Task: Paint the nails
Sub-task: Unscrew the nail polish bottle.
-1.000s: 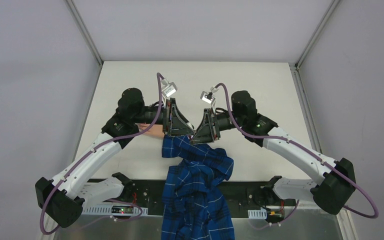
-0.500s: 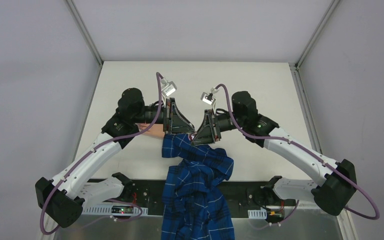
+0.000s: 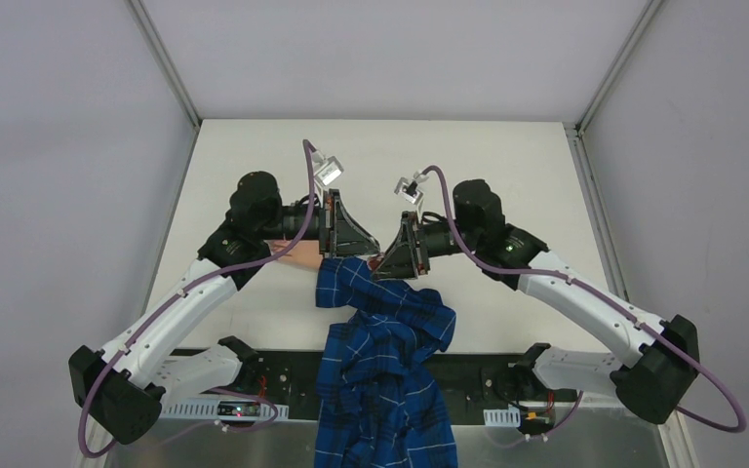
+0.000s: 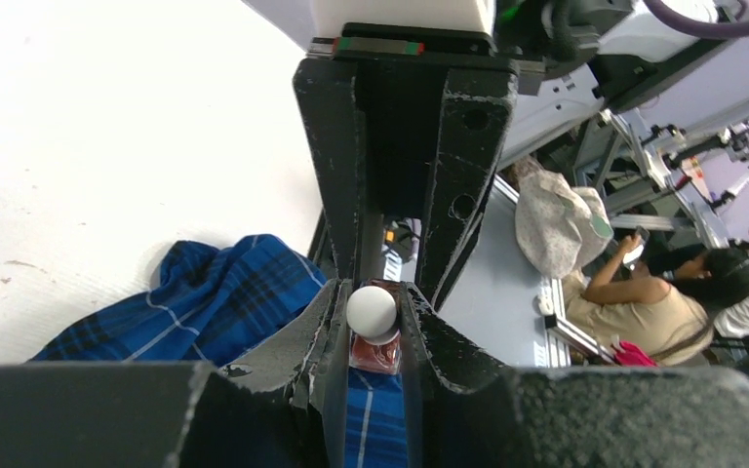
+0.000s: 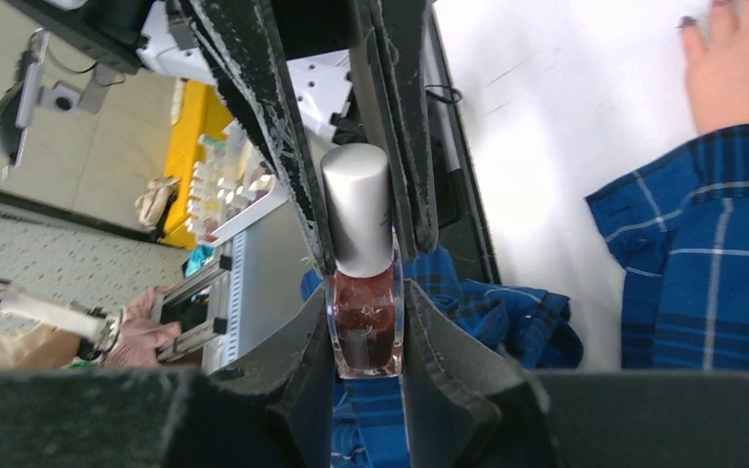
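The left gripper is closed further than a second ago; both arms have barely shifted.

From where I stand, the pale hand [image 3: 297, 255] lies flat on the table [image 3: 507, 156] about midway between the far and near edges, a little toward the left edge, half hidden under the left arm. The nails [image 5: 688, 21] point away from the bottle; only one dark tip shows, in the right wrist view. The plaid sleeve [image 3: 380, 322] trails back over the near edge.

The left gripper [image 4: 371, 327] is narrowed onto the white cap [image 4: 371, 308]. Meeting it nose to nose, the right gripper [image 5: 363, 322] clamps the glass bottle [image 5: 363, 339] of dark red polish by its body. It looks to me like the cap is being unscrewed, with no painting begun.

The bottle hangs right above the sleeve cuff. If the cap lets go with a jerk, or the smooth glass turns in the right fingers, polish could tip onto the cloth. The brush would then have to swing back under the left arm to reach the nails, and could smear skin on the way.
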You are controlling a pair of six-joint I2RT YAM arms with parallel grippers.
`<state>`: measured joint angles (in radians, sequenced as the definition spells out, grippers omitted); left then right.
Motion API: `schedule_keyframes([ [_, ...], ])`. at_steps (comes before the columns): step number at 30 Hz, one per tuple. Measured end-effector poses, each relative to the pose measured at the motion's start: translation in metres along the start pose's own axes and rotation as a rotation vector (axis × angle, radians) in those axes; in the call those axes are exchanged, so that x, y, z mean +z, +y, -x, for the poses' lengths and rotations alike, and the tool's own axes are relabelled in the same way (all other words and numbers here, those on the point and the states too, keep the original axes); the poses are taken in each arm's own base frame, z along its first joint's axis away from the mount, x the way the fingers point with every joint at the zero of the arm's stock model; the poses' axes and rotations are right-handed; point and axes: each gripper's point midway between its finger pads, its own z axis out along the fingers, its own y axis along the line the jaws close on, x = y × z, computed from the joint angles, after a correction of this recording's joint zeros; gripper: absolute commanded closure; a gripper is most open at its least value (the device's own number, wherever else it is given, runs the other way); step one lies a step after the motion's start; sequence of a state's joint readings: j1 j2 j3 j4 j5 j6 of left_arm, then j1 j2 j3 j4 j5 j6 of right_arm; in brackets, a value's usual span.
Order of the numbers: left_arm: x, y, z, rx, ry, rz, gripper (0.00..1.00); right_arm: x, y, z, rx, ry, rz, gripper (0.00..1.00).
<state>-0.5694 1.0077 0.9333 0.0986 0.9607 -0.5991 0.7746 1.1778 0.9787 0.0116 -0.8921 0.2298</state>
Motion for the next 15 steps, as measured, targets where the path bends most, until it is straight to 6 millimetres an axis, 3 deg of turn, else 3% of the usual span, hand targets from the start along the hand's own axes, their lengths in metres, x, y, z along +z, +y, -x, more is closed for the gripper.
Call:
schedule_keyframes([
  [6, 0.0, 0.015, 0.007, -0.009, -0.047, 0.073, 1.0, 0.0, -0.018, 0.011, -0.004, -0.045, -0.15, 1.0],
  [15, -0.005, 0.064, 0.02, -0.064, -0.132, 0.273, 1.0, 0.009, -0.068, 0.03, -0.021, -0.118, -0.485, 1.0],
])
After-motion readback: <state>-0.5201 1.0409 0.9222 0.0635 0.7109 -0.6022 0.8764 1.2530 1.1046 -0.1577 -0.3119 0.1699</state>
